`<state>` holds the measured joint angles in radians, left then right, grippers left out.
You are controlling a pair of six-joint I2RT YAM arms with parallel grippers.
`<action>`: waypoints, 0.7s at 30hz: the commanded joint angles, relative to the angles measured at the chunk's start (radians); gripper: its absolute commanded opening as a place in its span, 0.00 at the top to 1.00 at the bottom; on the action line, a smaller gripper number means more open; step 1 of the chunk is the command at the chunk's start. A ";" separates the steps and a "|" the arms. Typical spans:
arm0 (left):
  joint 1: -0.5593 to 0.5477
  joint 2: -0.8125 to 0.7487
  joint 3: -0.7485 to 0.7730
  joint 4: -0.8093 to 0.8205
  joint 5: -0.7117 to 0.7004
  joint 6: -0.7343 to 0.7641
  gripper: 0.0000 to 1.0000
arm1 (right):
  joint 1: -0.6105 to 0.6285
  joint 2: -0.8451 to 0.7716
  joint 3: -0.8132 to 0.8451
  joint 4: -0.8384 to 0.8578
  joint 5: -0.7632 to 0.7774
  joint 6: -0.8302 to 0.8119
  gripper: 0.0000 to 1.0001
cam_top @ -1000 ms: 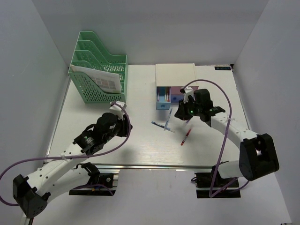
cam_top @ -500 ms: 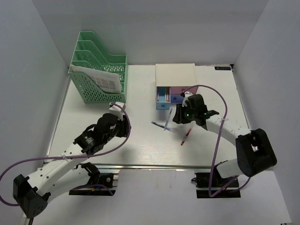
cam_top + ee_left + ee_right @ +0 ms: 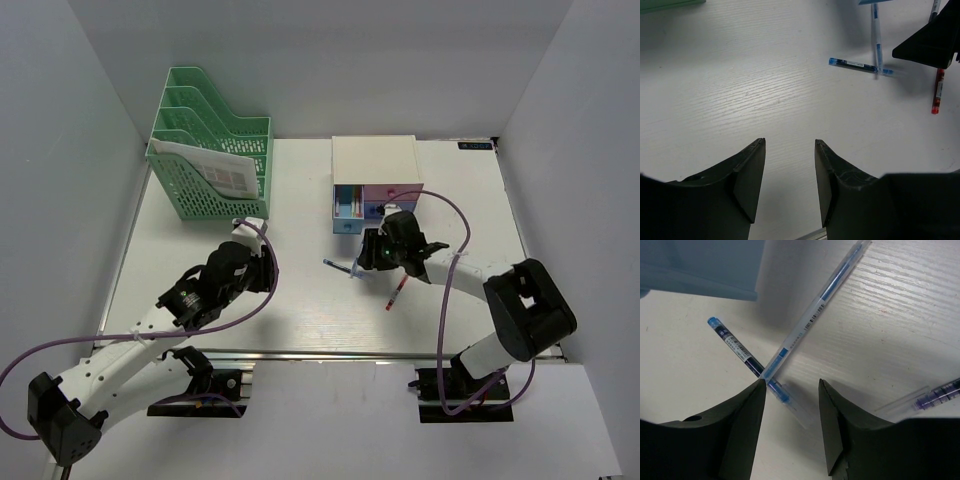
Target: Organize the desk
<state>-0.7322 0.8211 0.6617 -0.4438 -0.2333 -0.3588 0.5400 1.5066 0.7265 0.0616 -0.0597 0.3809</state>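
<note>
The desk point(image 3: 300, 200) is a white tabletop between grey walls. Two blue pens lie crossed on it point(image 3: 350, 266). In the right wrist view, a light blue pen point(image 3: 810, 320) lies over a dark blue pen point(image 3: 737, 350). My right gripper point(image 3: 372, 258) is open and low over the desk. Its jaws point(image 3: 791, 382) straddle the pens' crossing without holding them. A red pen point(image 3: 397, 293) lies just right of it. My left gripper point(image 3: 260, 262) is open and empty over bare desk point(image 3: 790, 142), with the pens point(image 3: 860, 65) ahead of it.
A white drawer box point(image 3: 375, 165) with pink and blue drawers stands at the back, close behind the right gripper. A green file rack point(image 3: 210, 160) holding papers stands at the back left. A metal rail point(image 3: 330, 353) runs along the front edge.
My right gripper has moved left and down from beside the drawer box to the crossed blue pens. The left arm has not moved.
</note>
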 commanded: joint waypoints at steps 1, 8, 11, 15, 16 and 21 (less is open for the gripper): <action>0.005 -0.004 0.009 0.001 -0.023 0.004 0.45 | 0.017 0.007 -0.009 0.090 0.041 0.047 0.48; 0.005 0.007 0.009 0.002 -0.023 0.006 0.45 | 0.049 0.059 0.011 0.136 0.055 0.085 0.50; 0.005 0.006 0.009 0.002 -0.026 0.004 0.45 | 0.067 0.095 0.030 0.126 0.116 0.092 0.50; 0.005 0.003 0.009 0.002 -0.028 0.006 0.45 | 0.086 0.107 0.030 0.119 0.175 0.090 0.52; 0.005 0.004 0.009 0.002 -0.028 0.007 0.45 | 0.090 0.106 0.027 0.122 0.185 0.090 0.52; 0.005 0.004 0.010 0.004 -0.029 0.009 0.45 | 0.100 0.115 0.022 0.124 0.230 0.088 0.56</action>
<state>-0.7322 0.8322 0.6617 -0.4435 -0.2481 -0.3565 0.6312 1.6077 0.7280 0.1604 0.1085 0.4622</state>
